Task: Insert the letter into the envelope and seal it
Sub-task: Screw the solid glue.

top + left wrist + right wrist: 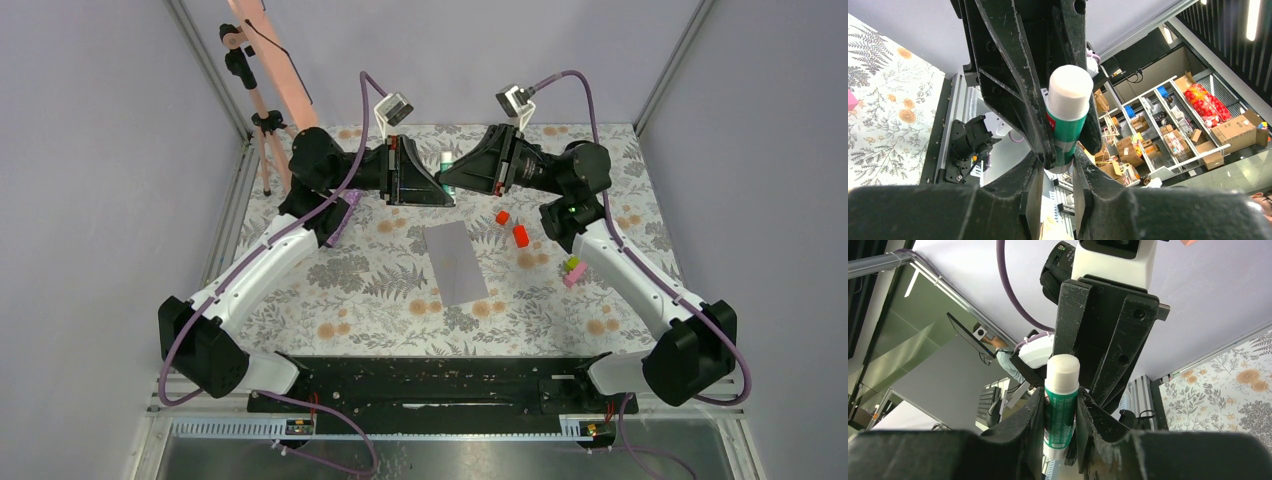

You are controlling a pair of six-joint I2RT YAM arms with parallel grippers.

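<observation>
While the envelope (455,262) lay flat on the table (350,290), both arms held one glue stick (1068,115) aloft at the far side, well apart from it. Judged: a hand-over from the left gripper to the right ahead of sealing. Left gripper (1058,170) pinched the green barrel low down. Right gripper (1060,415) was narrowed onto the same stick, fingers (1030,415) against both sides. Letter not in sight; whether it sat inside the envelope, could not tell.

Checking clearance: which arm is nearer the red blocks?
Right. The right arm has its elbow just beside the red blocks; the left arm is far off, across the envelope from them.
</observation>
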